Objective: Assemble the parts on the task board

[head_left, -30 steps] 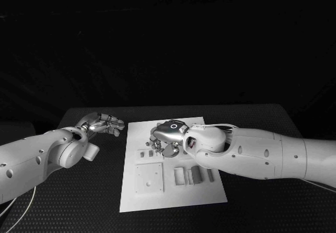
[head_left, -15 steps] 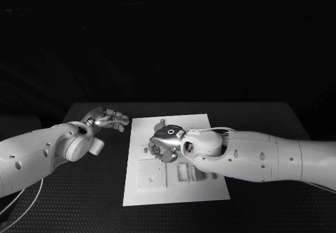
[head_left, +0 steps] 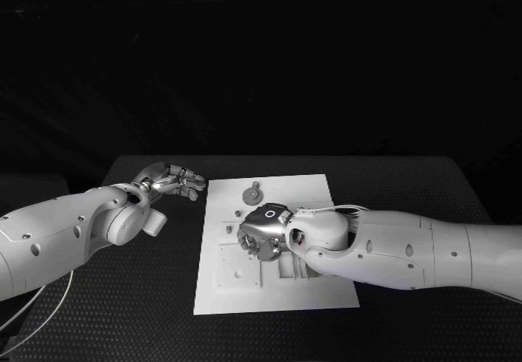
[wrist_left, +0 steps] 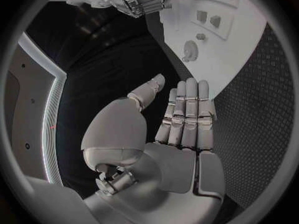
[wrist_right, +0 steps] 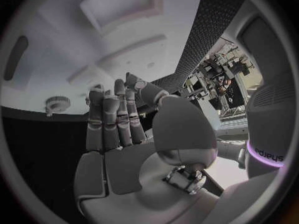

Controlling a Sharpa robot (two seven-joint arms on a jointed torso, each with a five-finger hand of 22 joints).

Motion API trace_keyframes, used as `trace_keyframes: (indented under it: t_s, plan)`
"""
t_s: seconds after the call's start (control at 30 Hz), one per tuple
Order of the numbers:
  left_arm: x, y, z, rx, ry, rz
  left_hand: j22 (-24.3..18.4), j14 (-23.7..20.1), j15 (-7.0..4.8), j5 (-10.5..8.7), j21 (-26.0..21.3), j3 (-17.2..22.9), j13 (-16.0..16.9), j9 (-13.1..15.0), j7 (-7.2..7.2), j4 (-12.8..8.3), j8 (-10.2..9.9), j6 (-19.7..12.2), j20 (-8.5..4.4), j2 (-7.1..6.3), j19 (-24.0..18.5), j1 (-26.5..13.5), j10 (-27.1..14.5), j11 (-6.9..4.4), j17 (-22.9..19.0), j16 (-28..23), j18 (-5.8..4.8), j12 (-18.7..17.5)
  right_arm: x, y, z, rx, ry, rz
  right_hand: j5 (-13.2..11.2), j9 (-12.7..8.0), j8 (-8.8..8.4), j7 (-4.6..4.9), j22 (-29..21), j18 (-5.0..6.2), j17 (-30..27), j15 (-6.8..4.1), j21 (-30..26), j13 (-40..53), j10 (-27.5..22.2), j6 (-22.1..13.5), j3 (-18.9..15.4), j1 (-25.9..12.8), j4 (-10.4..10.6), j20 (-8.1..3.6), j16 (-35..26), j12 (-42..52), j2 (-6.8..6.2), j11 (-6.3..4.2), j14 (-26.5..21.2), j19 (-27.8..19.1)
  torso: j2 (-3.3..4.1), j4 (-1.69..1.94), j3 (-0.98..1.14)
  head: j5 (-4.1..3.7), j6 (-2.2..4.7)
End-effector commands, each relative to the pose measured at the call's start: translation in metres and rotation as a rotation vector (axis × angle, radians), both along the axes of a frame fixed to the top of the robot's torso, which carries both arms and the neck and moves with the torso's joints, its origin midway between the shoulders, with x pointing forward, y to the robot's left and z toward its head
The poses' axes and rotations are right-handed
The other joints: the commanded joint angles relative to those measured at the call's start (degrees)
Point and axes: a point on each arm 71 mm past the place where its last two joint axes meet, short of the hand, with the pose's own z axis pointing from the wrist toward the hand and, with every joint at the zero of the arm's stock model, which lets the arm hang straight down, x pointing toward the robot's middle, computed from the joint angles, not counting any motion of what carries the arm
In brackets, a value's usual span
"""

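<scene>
Task board (head_left: 315, 298) lies flat mid-table, long edges running away from the robot. We read that as deliberate: both arms reach it from opposite sides.

Right hand (head_left: 263, 232) hangs over the board's middle, palm down. In its wrist view the fingers (wrist_right: 109, 122) are bent, thumb tip brought to the fingertips, nothing visible between them. We judge it most likely carrying a small part pinched in its fingertips (whether a fingertip touches the board, we cannot tell).

Left hand (head_left: 171, 181) sits off the board, just beyond its far left corner, above the black table (head_left: 413, 188). Fingers (wrist_left: 187, 114) straight and close together, thumb out to the side, palm empty. We take this as a parked pose, kept clear so the right arm has room.

Parts: a round toothed piece (head_left: 253, 195) lies alone near the board's far edge, well apart from the right hand; the left wrist view shows it too (wrist_left: 190, 50). A square plate (head_left: 235, 271) sits toward the near left corner. Narrow blocks (head_left: 285, 268) lie beside it, partly under the right arm.

Our judgement: assembly is at an early stage, the gear-like piece loose and unseated.
</scene>
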Motion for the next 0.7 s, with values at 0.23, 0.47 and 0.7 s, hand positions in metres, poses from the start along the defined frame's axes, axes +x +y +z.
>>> trace_keyframes:
  t_s: [0.23,0.47,0.7]
  plan:
    - [-0.0001,-0.0031,0.0013,-0.011,-0.005,-0.007,0.1,-0.1,0.35,0.05,-0.4,-0.3,-0.1,0.0,0.25,0.1,0.1,0.0,0.34,-0.49,-0.1,-0.3,-0.2,-0.14,0.1,-0.3,0.49,0.0,-0.0049,0.0031,-0.0064,-0.013,0.004,0.027,0.2,0.1,0.18,0.21,0.7,1.17,0.0,-0.31,-0.3,0.0,0.2,0.0,0.1,0.1,0.1,-0.45,-0.2,-0.3,0.54,-0.01,0.2,0.1,-0.01,0.03,0.0,0.3,-0.16]
    - [-0.0001,-0.0031,0.0013,-0.01,-0.004,-0.007,0.1,-0.1,0.35,0.05,-0.4,-0.3,-0.1,0.0,0.26,0.1,0.1,0.0,0.35,-0.49,-0.1,-0.3,-0.3,-0.14,0.2,-0.3,0.49,0.0,-0.0055,0.0043,-0.0086,-0.017,0.004,0.03,0.2,0.1,0.17,0.22,0.7,1.17,0.0,-0.32,-0.3,0.0,0.2,0.0,0.1,0.1,0.1,-0.46,-0.2,-0.4,0.55,-0.01,0.2,0.1,-0.01,0.06,-0.03,0.41,-0.26]
    - [0.0,-0.0026,0.0013,-0.01,-0.004,-0.007,0.1,-0.1,0.36,0.05,-0.4,-0.3,-0.1,0.0,0.27,0.1,0.1,0.0,0.35,-0.51,-0.1,-0.3,-0.3,-0.14,0.2,-0.4,0.5,0.0,-0.0044,0.0027,-0.0104,-0.027,0.004,0.026,0.2,0.2,0.17,0.22,0.7,1.17,0.0,-0.32,-0.3,0.0,0.2,0.0,0.1,0.1,0.1,-0.47,-0.2,-0.4,0.54,-0.01,0.2,0.1,0.0,0.01,-0.03,0.62,-0.46]
